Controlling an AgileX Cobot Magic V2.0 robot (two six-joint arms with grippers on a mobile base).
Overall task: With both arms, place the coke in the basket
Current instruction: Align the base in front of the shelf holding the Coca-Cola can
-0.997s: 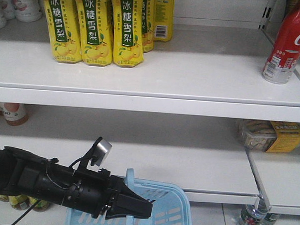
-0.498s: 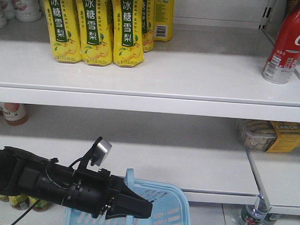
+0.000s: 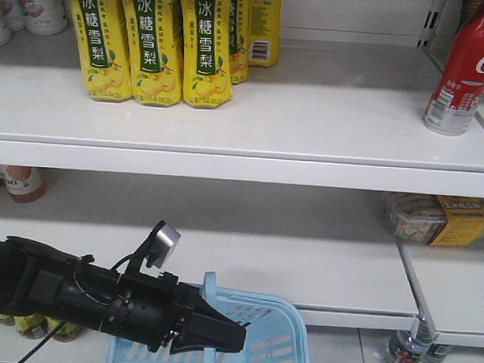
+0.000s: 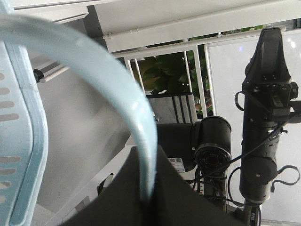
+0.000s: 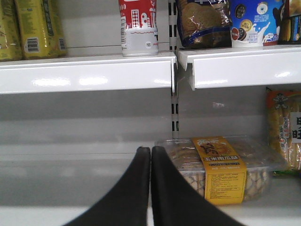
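The coke [image 3: 463,75], a red can with a silver-grey base, stands upright at the far right of the upper shelf; it also shows as the coke [image 5: 138,28] high in the right wrist view. The light blue basket [image 3: 271,343] hangs at the bottom of the front view. My left gripper [image 3: 219,333] is shut on the basket's raised handle [image 4: 117,89], which runs down between the jaws. My right gripper [image 5: 150,151] is shut with nothing in it, level with the lower shelf, well below the coke and slightly to its right.
Yellow pear-drink cartons [image 3: 152,41] stand at the upper shelf's left. A clear snack box with a yellow label [image 5: 221,165] lies on the lower shelf just right of my right gripper. Snack packs [image 5: 225,21] fill the shelf right of the coke. Bottles [image 3: 403,349] stand low right.
The basket's rim hangs as before under its handle. The left arm and the coke stay where they were.
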